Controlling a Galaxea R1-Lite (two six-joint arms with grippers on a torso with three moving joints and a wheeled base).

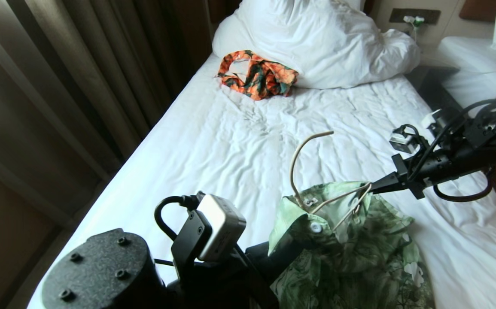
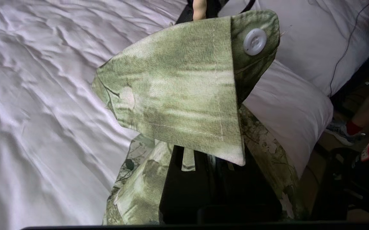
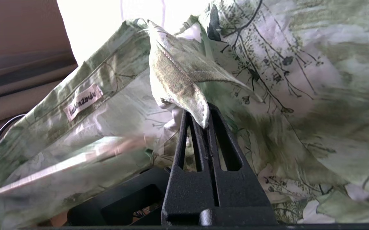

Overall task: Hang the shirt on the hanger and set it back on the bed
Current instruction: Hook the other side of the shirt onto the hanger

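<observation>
Orange-and-green patterned garment (image 1: 258, 75) is seen crumpled just beside the heaped white duvet (image 1: 329, 40). Brown curtains (image 1: 71, 81) are hung along the left side. A second white bed (image 1: 475, 64) is set at far right; a wall socket (image 1: 414, 17) is noted between.

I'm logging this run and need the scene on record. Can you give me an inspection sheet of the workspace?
Surface: bed with a wrinkled white sheet, pillows heaped at its head.
Job's things: shirt held up at the near edge; hanger inside its neck, hook sticking up.
Clutter: orange-and-green garment by the pillows.
Grippers: left gripper shut on the shirt below the collar; right gripper shut on shirt fabric near the hanger.
Cables: black loops on both arms; a thin dark cord over the second bed.
Surroundings: curtain on the left, second bed on the right, a person's leg and shoe beside it.
</observation>
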